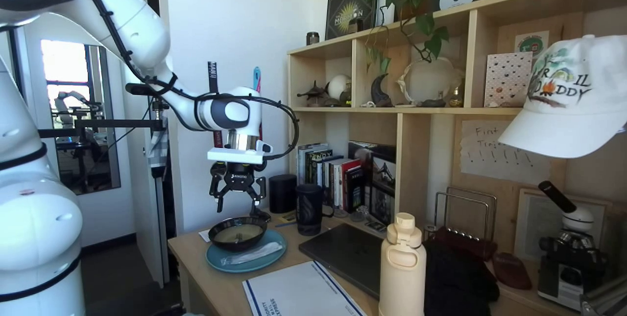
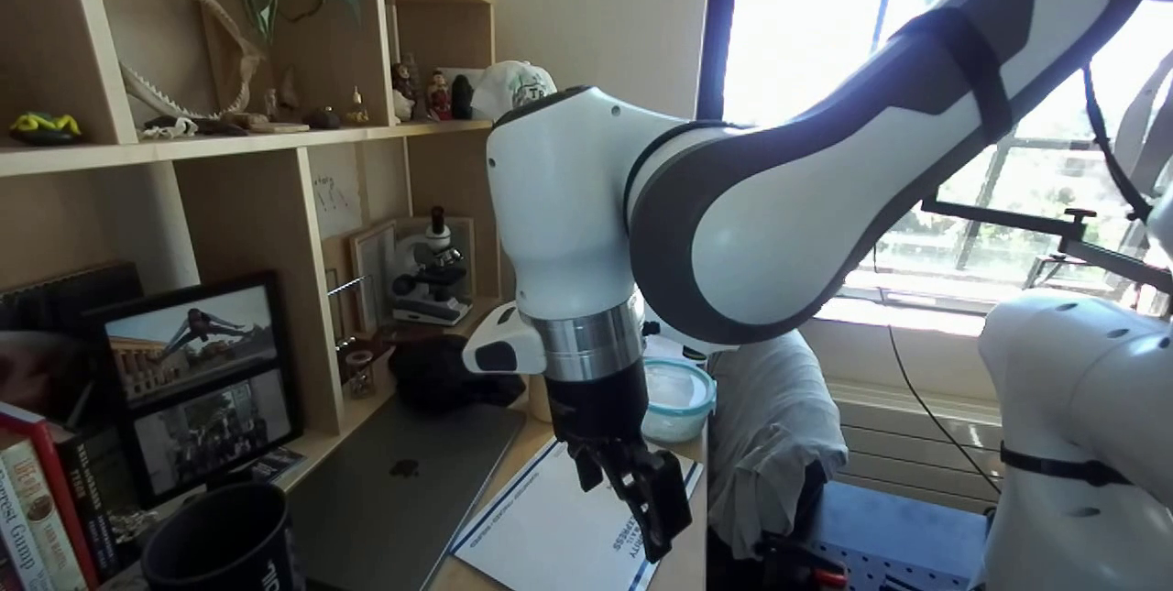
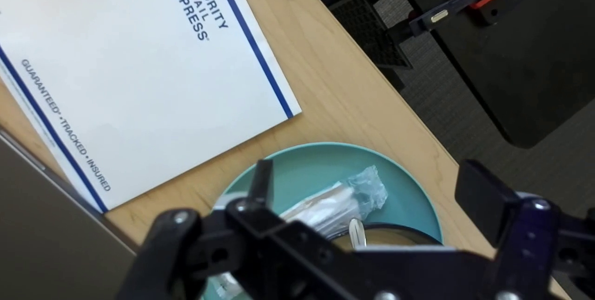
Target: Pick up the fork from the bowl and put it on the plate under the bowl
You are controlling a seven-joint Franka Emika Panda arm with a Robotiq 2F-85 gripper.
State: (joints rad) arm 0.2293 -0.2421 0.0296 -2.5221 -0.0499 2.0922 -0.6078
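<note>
The dark bowl (image 1: pixel 229 246) sits on the light teal-blue plate (image 1: pixel 213 259) near the table's corner in an exterior view. In the wrist view, part of the plate (image 3: pixel 409 193) and the bowl's rim (image 3: pixel 409 229) show; the rest is behind the gripper. The fork (image 3: pixel 357 232) shows as a silvery handle end rising over the bowl's rim; its other end is hidden. In an exterior view the fork (image 1: pixel 238 237) is small and hard to make out inside the bowl. My gripper (image 1: pixel 237 203) is open and empty above the bowl, fingers wide apart in the wrist view (image 3: pixel 372 188).
A clear-wrapped packet (image 1: pixel 254 253) lies on the plate beside the bowl. A white mail envelope (image 1: pixel 299 291), a dark laptop (image 1: pixel 343 255), a black mug (image 1: pixel 309 210), a black cylinder (image 1: pixel 282 193) and a cream bottle (image 1: pixel 403 272) stand or lie nearby. A shelf (image 1: pixel 411 159) backs the table.
</note>
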